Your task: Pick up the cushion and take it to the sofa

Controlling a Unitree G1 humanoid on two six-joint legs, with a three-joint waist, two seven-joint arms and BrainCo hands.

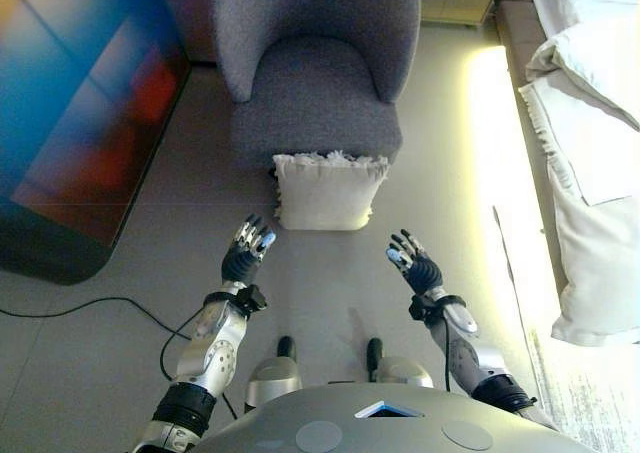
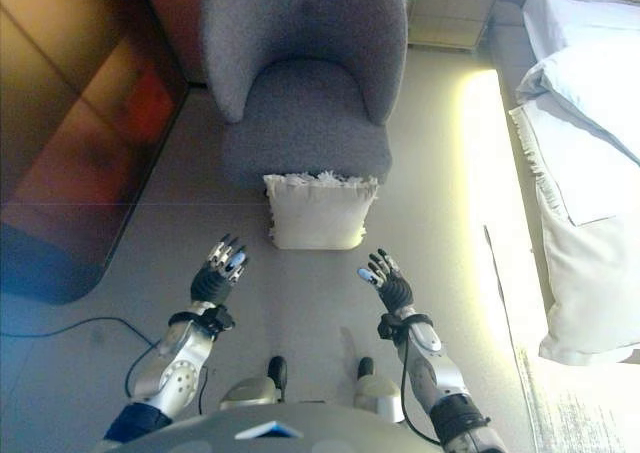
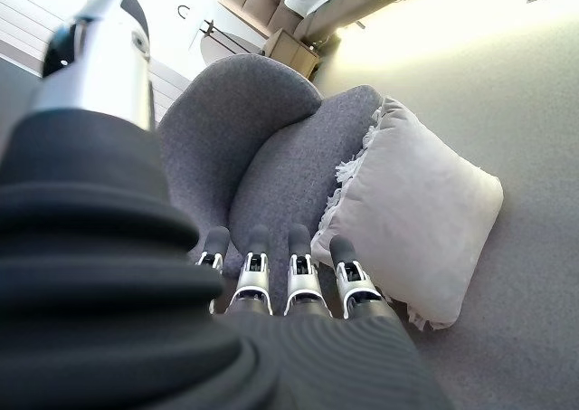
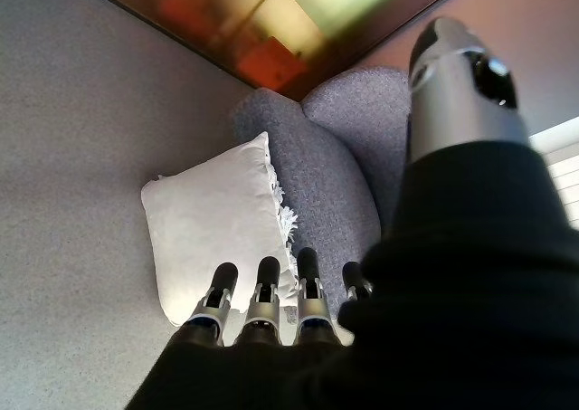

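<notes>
A cream cushion (image 1: pixel 325 193) with a fringed top edge stands on the floor, leaning against the front of a grey armchair (image 1: pixel 315 68). It also shows in the left wrist view (image 3: pixel 412 215) and the right wrist view (image 4: pixel 213 224). My left hand (image 1: pixel 245 253) is open and empty, a little short of the cushion's lower left corner. My right hand (image 1: pixel 412 261) is open and empty, a little short of its lower right corner. Neither hand touches the cushion.
A dark glossy cabinet (image 1: pixel 80 113) stands at the left. A bed with white bedding (image 1: pixel 590 123) runs along the right. A small bedside table (image 2: pixel 450 13) stands beyond the armchair. Bare grey floor (image 1: pixel 325 283) lies between my hands.
</notes>
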